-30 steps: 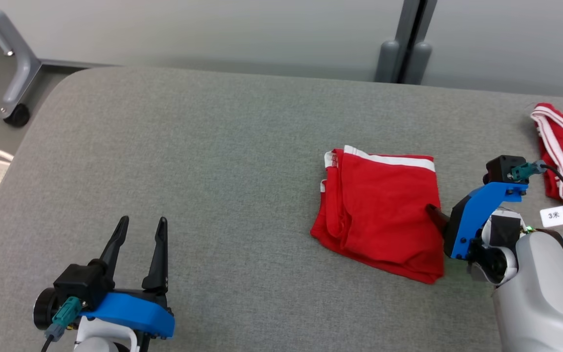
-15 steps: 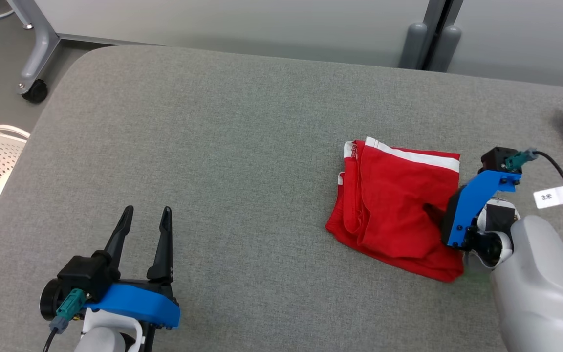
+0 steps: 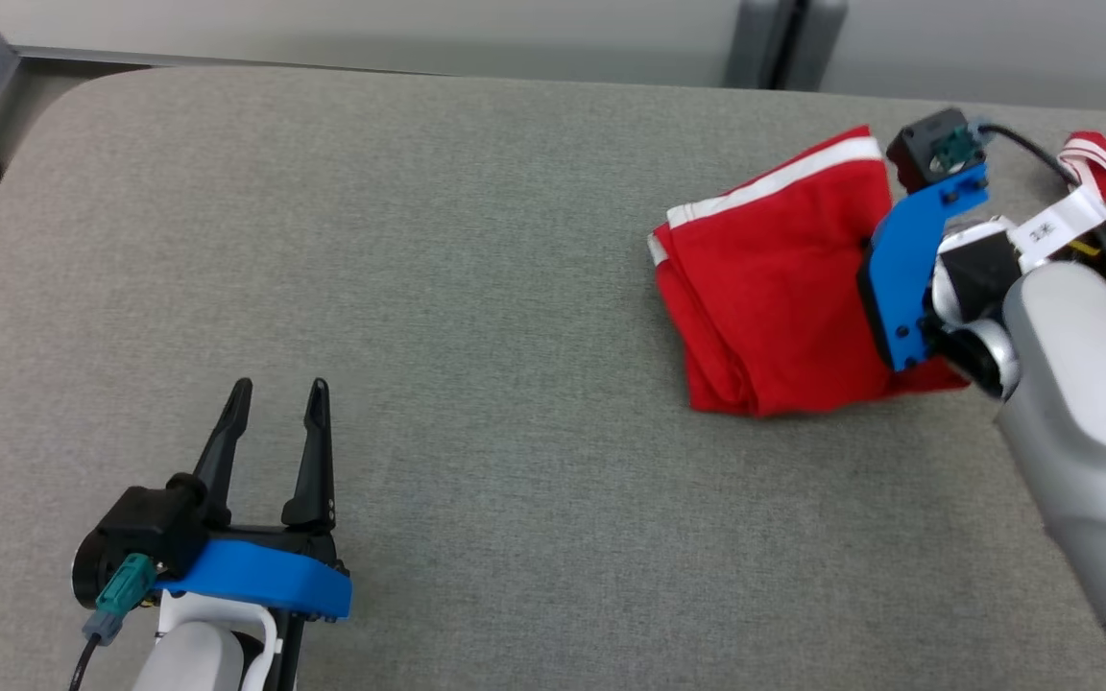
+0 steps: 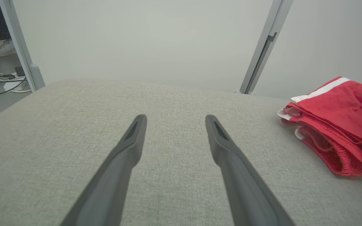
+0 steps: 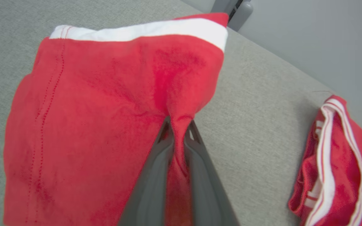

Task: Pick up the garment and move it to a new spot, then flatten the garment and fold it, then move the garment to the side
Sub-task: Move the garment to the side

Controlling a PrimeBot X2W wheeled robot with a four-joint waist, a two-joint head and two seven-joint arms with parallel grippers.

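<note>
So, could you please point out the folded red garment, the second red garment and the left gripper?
folded red garment (image 3: 769, 288), head view, top face
second red garment (image 5: 341, 157), right wrist view, red middle
left gripper (image 3: 281, 386), head view, between fingertips

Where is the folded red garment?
Head view: the folded red garment is on the right, pinched by the right gripper, beside a striped red garment.

Soft red knitted cloth garment (image 5: 90, 110) pinched between smooth, matt, dark plastic fingers (image 5: 149, 188); beside them, a coarse grey woven fabric surface (image 5: 262, 94).
</note>
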